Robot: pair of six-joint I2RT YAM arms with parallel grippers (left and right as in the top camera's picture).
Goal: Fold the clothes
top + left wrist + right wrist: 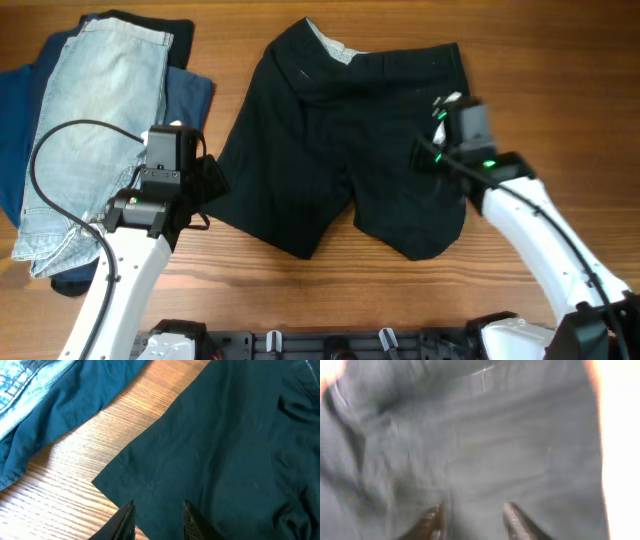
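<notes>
Overhead, black shorts (330, 130) spread flat on table (330, 290)

Plain black shorts (350, 150) with pale grey-white waistband lining (330, 42), light-wash denim shorts (95, 120) upper left, navy garments (192, 95), brown wood-grain table (560, 70).

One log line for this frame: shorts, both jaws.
black shorts: spread out, unfolded | left jaws: apart, at leg corner | right jaws: apart, over opposite side, view blurred | denim shorts: aside, untouched
</notes>
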